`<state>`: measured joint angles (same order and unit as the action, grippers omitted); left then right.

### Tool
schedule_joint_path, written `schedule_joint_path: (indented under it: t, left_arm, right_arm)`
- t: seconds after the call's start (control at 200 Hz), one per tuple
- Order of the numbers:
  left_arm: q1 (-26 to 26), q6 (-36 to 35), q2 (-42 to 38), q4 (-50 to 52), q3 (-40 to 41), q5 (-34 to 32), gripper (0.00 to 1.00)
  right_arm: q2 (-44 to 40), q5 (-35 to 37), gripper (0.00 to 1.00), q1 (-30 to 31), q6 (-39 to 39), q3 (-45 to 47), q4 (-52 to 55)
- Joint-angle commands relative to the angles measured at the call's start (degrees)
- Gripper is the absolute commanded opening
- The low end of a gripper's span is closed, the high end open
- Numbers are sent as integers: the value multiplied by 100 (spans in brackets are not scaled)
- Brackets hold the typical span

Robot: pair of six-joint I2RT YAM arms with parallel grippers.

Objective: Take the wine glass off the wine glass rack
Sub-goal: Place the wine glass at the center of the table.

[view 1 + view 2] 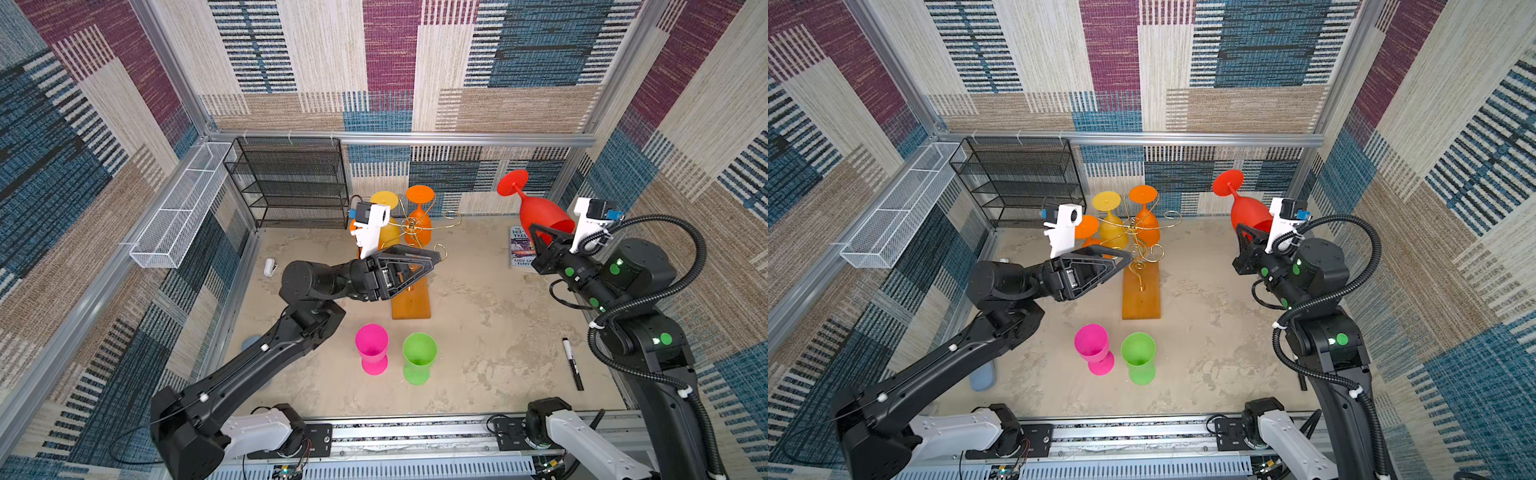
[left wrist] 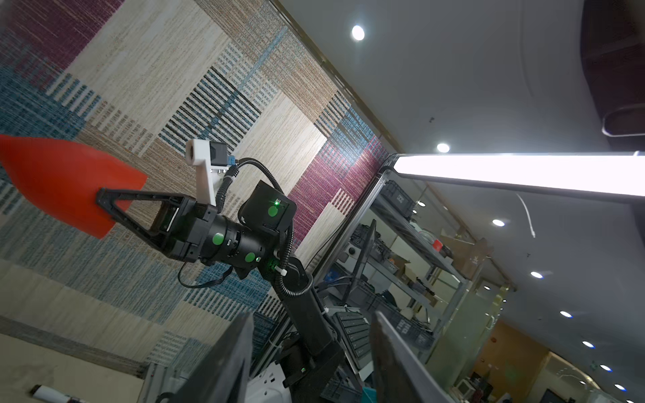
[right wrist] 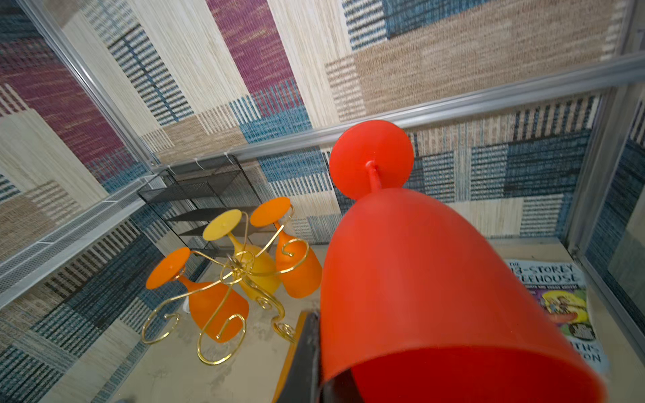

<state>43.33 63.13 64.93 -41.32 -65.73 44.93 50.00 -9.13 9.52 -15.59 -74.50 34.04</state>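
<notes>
Above the sandy beige tabletop, your right gripper clamps the rim of the matte red plastic wine glass at two o'clock, tilted, foot uppermost, clear of the gold wire wine glass rack at twelve; your left gripper stands parted.

You have patchwork woven wall panels in maroon, blue and beige behind the black mesh shelf unit, a white wire basket just beside it, and the mottled sandy bench before it. A long bright strip light shows in the left wrist view.
</notes>
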Motion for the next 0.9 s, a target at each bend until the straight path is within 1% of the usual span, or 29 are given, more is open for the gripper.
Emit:
schedule_joint_path:
  t: [0.0, 0.12, 0.18, 0.265, 0.441, 0.496, 0.586, 0.716, 0.896]
  left_arm:
    - [0, -2377, -594, 2772, -174, -451, 57]
    - [-6, -2968, -1131, 3591, -161, -833, 56]
    - [-8, -3128, -1298, 3856, -135, -993, 56]
    - [-9, -3257, -1443, 4034, -55, -1090, 56]
    - [-9, -3399, -1509, 4097, -1, -1074, 56]
    - [-7, -3438, -1509, 4104, 15, -1056, 56]
    - [-9, -3448, -1517, 4061, 64, -1048, 57]
    - [-9, -3439, -1527, 4000, 161, -1039, 57]
    - [-9, -3494, -1579, 4065, 201, -1047, 56]
  right_arm:
    - [238, -443, 0, 6, -282, 416, 1118]
    - [257, -1209, 0, 5, -547, 1198, 1313]
    - [235, -1205, 0, 19, -544, 1352, 1588]
    - [129, -979, 0, 19, -507, 1335, 2021]
    - [179, -1144, 0, 149, -383, 1330, 2803]
    - [218, -1110, 0, 322, -415, 1396, 2984]
    - [320, -897, 0, 794, -580, 1502, 3128]
    - [511, -756, 0, 1392, -840, 1598, 3056]
    - [977, -257, 0, 2344, -1161, 1510, 3017]
